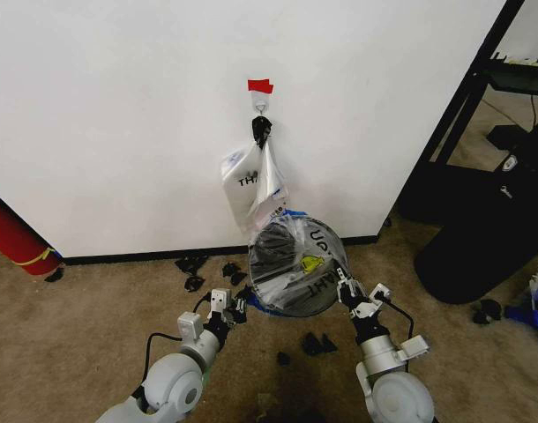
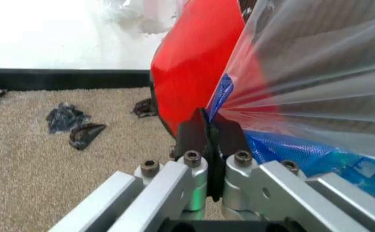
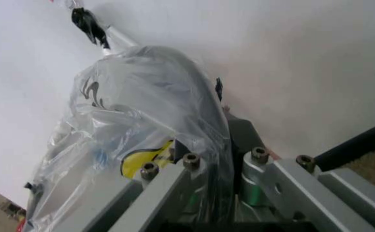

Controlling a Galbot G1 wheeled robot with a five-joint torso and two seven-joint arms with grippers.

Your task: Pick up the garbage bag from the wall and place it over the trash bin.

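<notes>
White wall (image 1: 119, 106), carpet below. Garbage bag (image 1: 297, 256) stretched over trash bin (image 1: 278, 264) at baseboard. Left gripper (image 2: 208, 126) pinching its blue edge; right gripper (image 3: 204, 159) pinching opposite side.

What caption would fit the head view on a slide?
Both grippers, left and right, pinch the garbage bag stretched over the trash bin below the wall hook.

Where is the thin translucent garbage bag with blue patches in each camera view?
Head view: garbage bag stretched over the round black wire-mesh trash bin, centre, below the wall hook.
Left wrist view: garbage bag fanning from the shut left gripper, beside the bin's red base.
Right wrist view: garbage bag draped over the right gripper.
Shared landmark: white wall.
</notes>
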